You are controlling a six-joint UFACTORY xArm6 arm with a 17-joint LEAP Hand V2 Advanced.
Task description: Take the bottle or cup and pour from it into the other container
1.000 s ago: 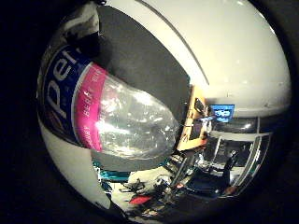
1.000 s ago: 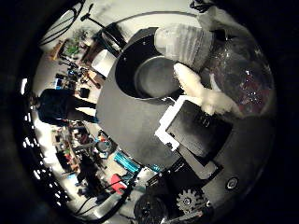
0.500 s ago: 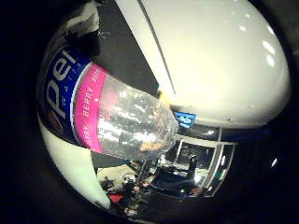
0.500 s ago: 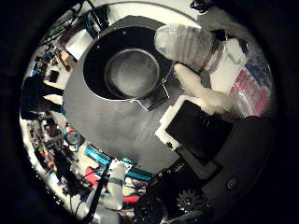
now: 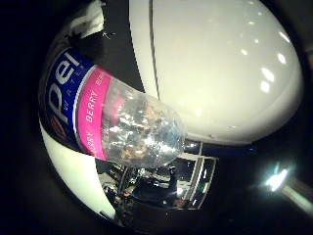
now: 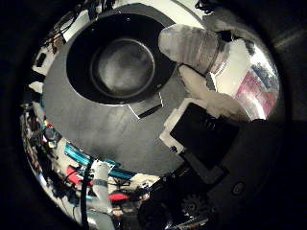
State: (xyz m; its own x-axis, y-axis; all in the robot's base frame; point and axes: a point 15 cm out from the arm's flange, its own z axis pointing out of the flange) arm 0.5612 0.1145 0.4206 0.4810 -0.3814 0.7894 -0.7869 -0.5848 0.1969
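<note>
My right hand [image 6: 206,139] is shut on a clear plastic bottle [image 5: 122,122] with a blue and pink label. White fingers [image 6: 204,91] curl round its body, which fills much of the little finger side view. The bottle lies tilted, and its ribbed neck end [image 6: 192,45] reaches over the rim of a round black pan [image 6: 79,72]. The pan has a dull grey bottom and stands on a round grey table [image 6: 100,139]. Nothing shows pouring from the bottle, and I cannot tell whether it is capped.
A flat grey tab [image 6: 146,105] sticks out from the pan's rim onto the table. Beyond the table's edge lies a cluttered room with teal and red items [image 6: 81,158]. A broad white surface [image 5: 220,73] spreads behind the bottle.
The hand has carried the bottle toward the pan, which now looms larger with the bottle's neck end over its rim. The grip on the bottle is unchanged.
</note>
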